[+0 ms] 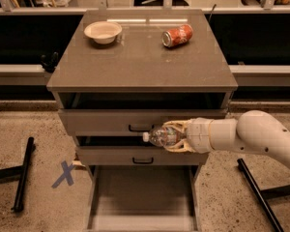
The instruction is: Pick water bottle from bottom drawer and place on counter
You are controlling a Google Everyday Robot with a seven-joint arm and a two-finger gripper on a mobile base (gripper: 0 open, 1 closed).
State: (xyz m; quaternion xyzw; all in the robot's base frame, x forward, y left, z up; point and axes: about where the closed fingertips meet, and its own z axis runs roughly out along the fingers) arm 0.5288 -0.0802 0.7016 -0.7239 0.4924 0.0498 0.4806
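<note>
My gripper [173, 136] is shut on the water bottle [160, 136], a small clear crinkled bottle held on its side with its white cap pointing left. It hangs in front of the two upper drawer fronts, well above the open bottom drawer [142, 197], whose flat grey floor shows nothing on it. My white arm reaches in from the right. The counter [140, 57] is the glossy grey-brown top of the cabinet, above the bottle.
A cream bowl [103, 32] stands at the counter's back left and a red soda can [177, 35] lies at its back right. Black bars [22, 174] lie on the speckled floor at both sides, with a blue X mark [65, 174] at the left.
</note>
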